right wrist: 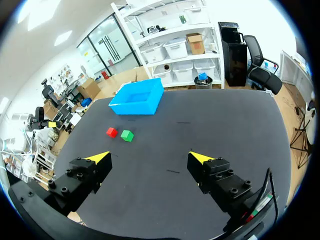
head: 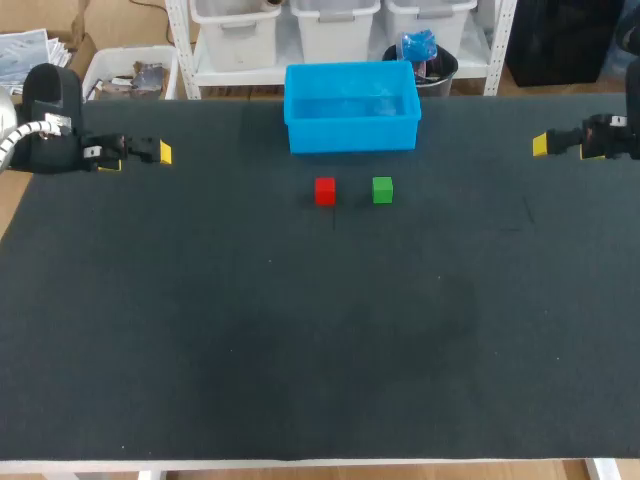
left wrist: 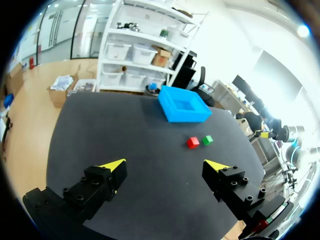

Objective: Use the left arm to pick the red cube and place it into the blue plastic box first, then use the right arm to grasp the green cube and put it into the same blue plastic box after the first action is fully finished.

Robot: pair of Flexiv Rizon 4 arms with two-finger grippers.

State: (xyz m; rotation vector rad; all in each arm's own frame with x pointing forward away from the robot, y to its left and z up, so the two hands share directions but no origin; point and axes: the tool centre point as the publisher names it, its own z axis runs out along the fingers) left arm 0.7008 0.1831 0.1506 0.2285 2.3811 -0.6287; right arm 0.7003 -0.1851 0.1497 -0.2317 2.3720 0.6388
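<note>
Left gripper [left wrist: 165,165] and right gripper [right wrist: 150,158] hung released where I watched. Small, matte red cube [head: 325,190] and green cube [head: 382,190] sat near each other on the dark table [head: 300,350], near the smooth rectangular blue plastic box [head: 352,135].

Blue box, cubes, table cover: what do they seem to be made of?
The blue box looks like moulded plastic: uniform colour, thin walls, slight sheen inside. The red cube and green cube are evenly coloured and matte; wood, foam or plastic, I cannot tell. The table cover looks like dark matte felt or rubber mat, showing no glare.
</note>
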